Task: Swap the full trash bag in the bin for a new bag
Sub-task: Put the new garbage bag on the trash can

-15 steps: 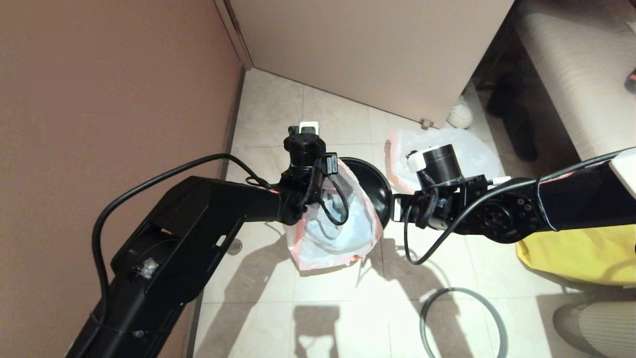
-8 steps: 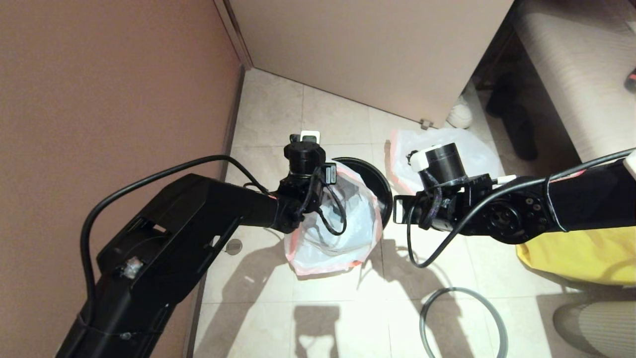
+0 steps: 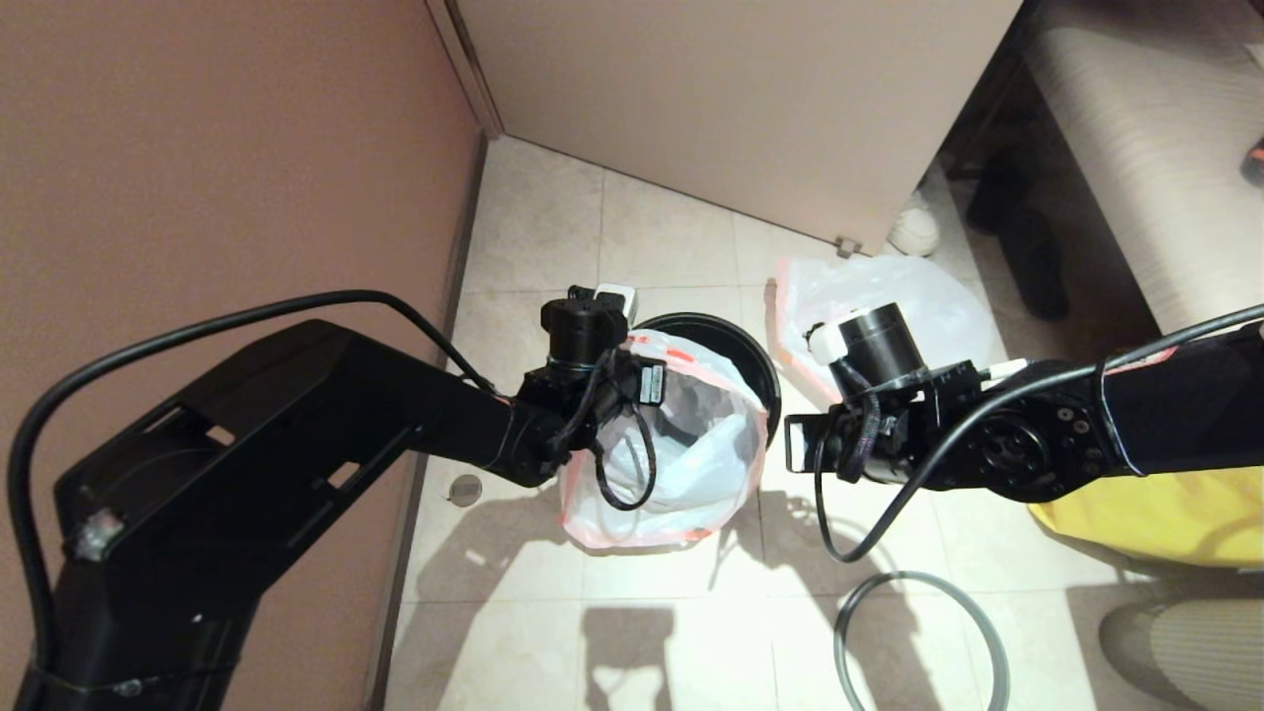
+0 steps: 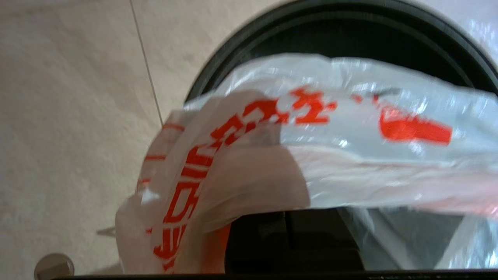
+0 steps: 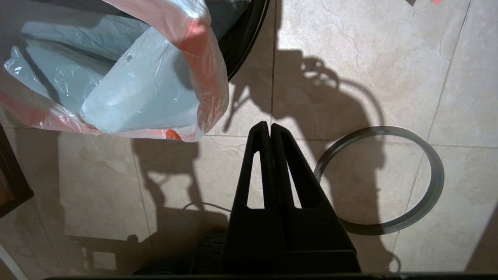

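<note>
new bag (image 4: 295, 155) (printed) in left gripper (image 4: 286, 217)

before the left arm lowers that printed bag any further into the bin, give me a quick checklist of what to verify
1. Left hand gripping the new bag: ok, shut on its pink hem in the left wrist view.
2. Bag mouth open: ok, it gapes in the head view.
3. Bag lined up with the bin: not ok, most of it hangs over the near rim and outside.
4. Bin emptied: ok, the full trash bag lies on the floor beyond it; the bottom is hidden.
5. Right hand helping: not ok, shut on nothing, beside the bin.
6. Grey hoop within reach: ok, flat on the tiles near the right arm.
</note>
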### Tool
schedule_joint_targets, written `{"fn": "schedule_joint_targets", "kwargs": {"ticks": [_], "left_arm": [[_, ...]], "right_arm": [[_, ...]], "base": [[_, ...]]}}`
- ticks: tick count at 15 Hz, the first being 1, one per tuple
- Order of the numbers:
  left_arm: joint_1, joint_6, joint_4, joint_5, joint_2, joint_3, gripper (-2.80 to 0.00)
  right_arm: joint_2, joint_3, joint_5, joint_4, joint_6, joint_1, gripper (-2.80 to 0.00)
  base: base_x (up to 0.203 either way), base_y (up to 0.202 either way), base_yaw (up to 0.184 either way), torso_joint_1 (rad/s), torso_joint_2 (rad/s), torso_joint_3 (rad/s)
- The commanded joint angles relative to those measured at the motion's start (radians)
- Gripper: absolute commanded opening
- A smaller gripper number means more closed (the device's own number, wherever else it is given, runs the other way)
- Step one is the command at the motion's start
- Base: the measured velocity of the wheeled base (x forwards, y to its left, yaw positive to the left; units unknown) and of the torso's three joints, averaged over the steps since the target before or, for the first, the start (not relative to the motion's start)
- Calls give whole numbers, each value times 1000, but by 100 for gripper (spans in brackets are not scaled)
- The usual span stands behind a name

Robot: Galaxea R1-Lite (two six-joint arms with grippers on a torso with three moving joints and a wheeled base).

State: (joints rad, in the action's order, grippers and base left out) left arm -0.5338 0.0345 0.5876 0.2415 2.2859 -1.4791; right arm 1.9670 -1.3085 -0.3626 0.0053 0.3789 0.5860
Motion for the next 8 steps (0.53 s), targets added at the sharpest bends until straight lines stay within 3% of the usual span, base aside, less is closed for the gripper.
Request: {"fn": "schedule_joint_targets", "kwargs": {"ticks": [1,4,6,8], "left_arm": [[4,-2,-49,-12,-35,33,-280],[-14,-9,-57,-8,-66,145,-280],[-49,-119,-89,18,-123,217,-280],[-81,-251,-258,34,-177,232,-280]], "right_arm": [[-12,9,-3,4,3,5,-280],[-28,37,-4,2,2,5,-280],[-29,54,-4,0,3,3,-280],[-22,56,-4,-1,3,1,-280]], "base": [[0,0,0,0,0,0],[0,0,0,0,0,0],[0,0,0,0,0,0],[0,0,0,0,0,0]]}}
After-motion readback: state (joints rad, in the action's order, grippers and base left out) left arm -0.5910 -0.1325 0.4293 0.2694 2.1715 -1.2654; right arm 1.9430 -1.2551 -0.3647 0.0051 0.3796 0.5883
